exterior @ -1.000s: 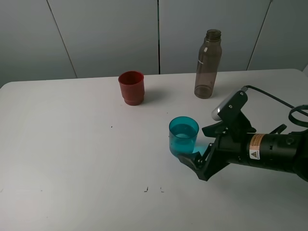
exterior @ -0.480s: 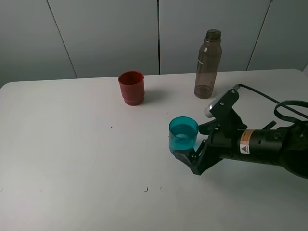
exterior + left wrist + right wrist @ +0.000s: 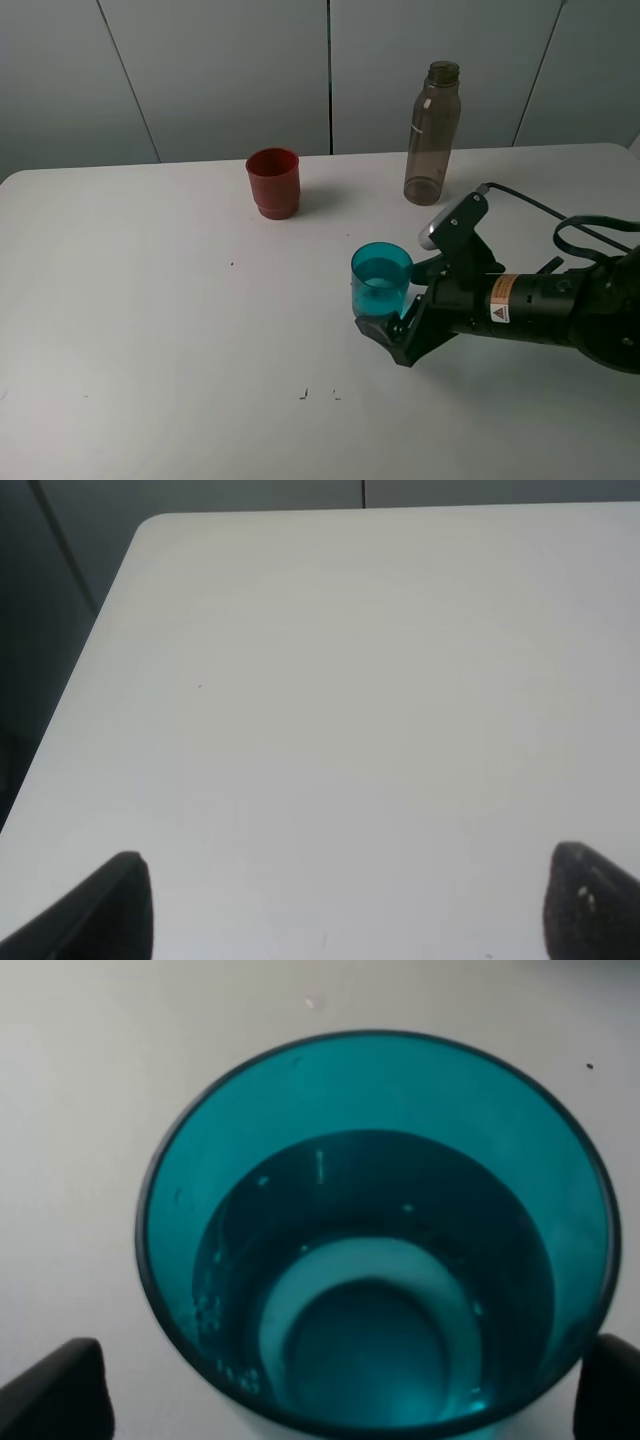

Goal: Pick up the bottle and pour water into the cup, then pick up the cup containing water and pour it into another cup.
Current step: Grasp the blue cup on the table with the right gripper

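The teal cup [image 3: 381, 280] stands upright mid-table, holding water; in the right wrist view the cup [image 3: 370, 1230] fills the picture from above. My right gripper [image 3: 396, 300] lies low on the table, open, with one finger on each side of the cup's base. The dark fingertips [image 3: 55, 1390] show at the edges of the wrist view, apart from the cup's wall. The red cup [image 3: 273, 182] stands at the back, left of centre. The grey-brown bottle [image 3: 431, 135] stands upright at the back right. My left gripper [image 3: 350, 910] is open over bare table, holding nothing.
The white table [image 3: 150, 330] runs to a grey wall at the back. In the left wrist view the table's corner and edge [image 3: 120, 570] show with dark floor beyond. A black cable [image 3: 545, 205] trails behind the right arm.
My right gripper has slid left along the table toward the teal cup, so its open fingers now reach around the cup's base. Both cups and the bottle have stayed put.
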Robot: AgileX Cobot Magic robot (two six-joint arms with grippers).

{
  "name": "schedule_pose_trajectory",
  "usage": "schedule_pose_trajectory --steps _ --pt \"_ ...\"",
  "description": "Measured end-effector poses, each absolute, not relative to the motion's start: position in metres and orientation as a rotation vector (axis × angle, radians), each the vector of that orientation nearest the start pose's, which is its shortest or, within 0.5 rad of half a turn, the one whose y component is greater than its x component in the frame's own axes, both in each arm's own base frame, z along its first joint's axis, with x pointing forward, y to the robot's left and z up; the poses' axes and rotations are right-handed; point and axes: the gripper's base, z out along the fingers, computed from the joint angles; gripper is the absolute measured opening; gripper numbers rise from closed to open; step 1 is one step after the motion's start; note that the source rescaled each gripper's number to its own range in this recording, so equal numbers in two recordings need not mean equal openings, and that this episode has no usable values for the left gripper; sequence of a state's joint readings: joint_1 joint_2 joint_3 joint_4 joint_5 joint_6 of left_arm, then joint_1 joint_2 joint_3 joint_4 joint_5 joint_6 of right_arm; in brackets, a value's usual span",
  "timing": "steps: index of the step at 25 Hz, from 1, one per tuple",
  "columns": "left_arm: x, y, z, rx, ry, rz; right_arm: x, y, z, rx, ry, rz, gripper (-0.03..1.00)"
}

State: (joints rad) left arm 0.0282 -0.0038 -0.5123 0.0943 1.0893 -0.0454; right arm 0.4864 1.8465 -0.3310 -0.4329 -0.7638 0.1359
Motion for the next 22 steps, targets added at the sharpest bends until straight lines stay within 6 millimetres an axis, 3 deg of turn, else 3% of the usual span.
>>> schedule_pose_trajectory --steps 22 --pt "-0.0085 0.0074 0.2786 -0.082 2.053 0.102 0.1993 0.1339 0.0817 -1.003 2.030 0.418 1.00"
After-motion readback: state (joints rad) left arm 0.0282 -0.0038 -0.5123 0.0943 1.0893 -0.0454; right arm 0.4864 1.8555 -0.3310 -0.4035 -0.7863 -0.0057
